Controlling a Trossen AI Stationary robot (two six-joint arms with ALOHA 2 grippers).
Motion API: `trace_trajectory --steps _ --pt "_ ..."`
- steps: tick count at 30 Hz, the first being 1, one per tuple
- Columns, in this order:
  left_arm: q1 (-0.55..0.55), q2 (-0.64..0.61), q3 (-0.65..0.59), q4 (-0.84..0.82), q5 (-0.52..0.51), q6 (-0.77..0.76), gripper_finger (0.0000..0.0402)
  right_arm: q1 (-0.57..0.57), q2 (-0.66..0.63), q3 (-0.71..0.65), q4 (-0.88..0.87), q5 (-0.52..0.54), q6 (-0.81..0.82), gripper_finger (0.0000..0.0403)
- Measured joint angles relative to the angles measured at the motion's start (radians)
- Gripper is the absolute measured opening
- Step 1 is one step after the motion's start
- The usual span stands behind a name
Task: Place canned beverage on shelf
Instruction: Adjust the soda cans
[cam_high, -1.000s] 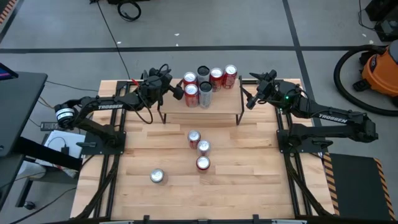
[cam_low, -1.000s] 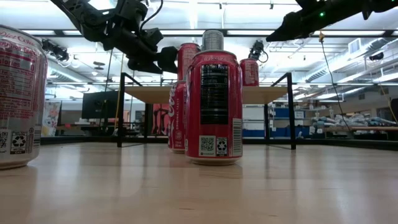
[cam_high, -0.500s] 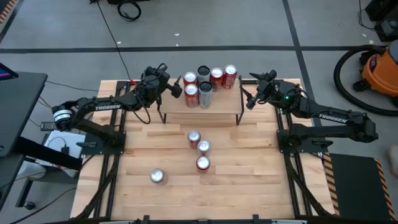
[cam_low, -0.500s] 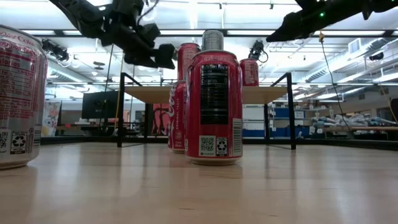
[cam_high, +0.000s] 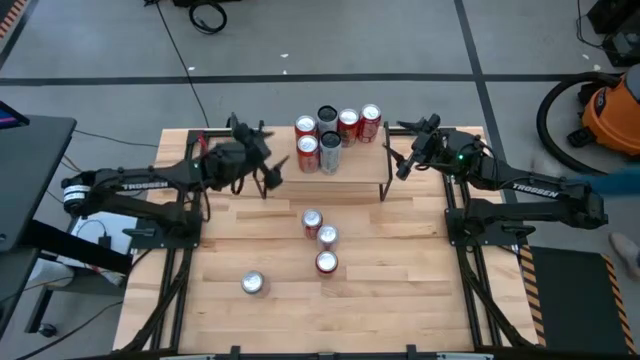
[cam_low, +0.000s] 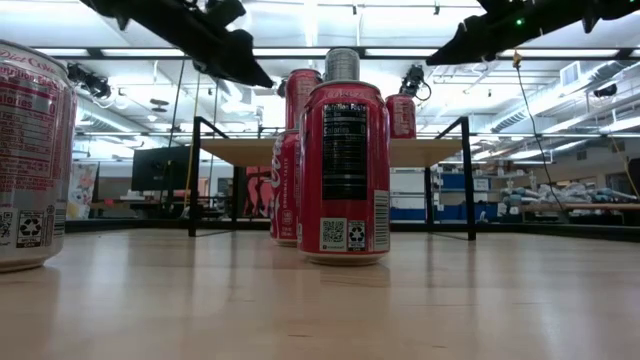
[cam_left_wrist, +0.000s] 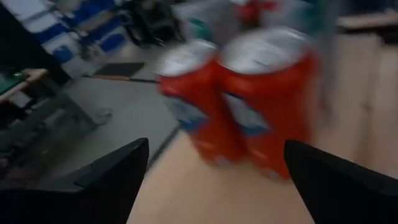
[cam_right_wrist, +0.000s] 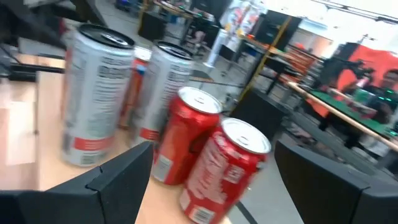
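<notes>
High view: shelf sits upper centre of frame, pale wood plank top on thin black legs, six cans grouped on its middle-to-right part, some red, some silver. Four more cans on the table: three in a short column at frame centre, one alone at lower left. These loose ones look like what is left to move.

Left gripper hovers at the shelf's left end, fingers apart, holding nothing. Right gripper sits at the shelf's right end, also spread and empty.

Handling, as a guess: cans are rigid thin metal cylinders, smooth glossy printed sides, so slippery and easy to dent if squeezed hard. If full, moderately heavy; cannot tell whether sealed. They are tall and narrow, so they tip if bumped. Best hold is across the side wall around mid-height, fingers square to the can and clear of the rim. The three centre cans stand close together, the top two nearly touching, leaving little room for fingers, so the lone lower-left can is the easier pick.

Table is planked light wood, matte.
</notes>
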Motion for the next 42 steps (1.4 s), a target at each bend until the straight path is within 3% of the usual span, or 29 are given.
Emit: trace_trajectory --steps 9,15,19,24,29,35,42 --pt "-0.341 0.002 0.000 -0.117 -0.329 -0.061 0.0384 0.077 0.000 0.000 0.006 0.039 0.044 0.0347" --pt "-0.452 0.002 0.000 -0.120 -0.354 -0.163 0.0384 0.213 0.014 0.000 0.018 0.177 0.075 0.0347" --pt "-0.515 0.002 0.010 -0.073 -0.355 -0.217 0.0377 0.349 0.061 0.000 0.010 0.346 0.064 0.0347" --pt "-0.584 0.003 0.137 -0.240 -0.330 -0.340 0.0344 0.502 0.097 0.000 0.042 0.472 0.062 0.0347" --pt "-0.628 0.003 0.228 -0.380 -0.297 -0.490 0.0326 0.628 0.101 0.000 0.088 0.543 0.075 0.0347" --pt "-0.622 0.063 0.227 -0.437 -0.250 -0.606 0.0324 0.736 0.121 0.000 0.118 0.627 0.130 0.0347" --pt "-0.600 0.200 0.228 -0.399 -0.051 -0.655 0.0324 0.813 0.178 0.000 0.122 0.686 0.167 0.0347"
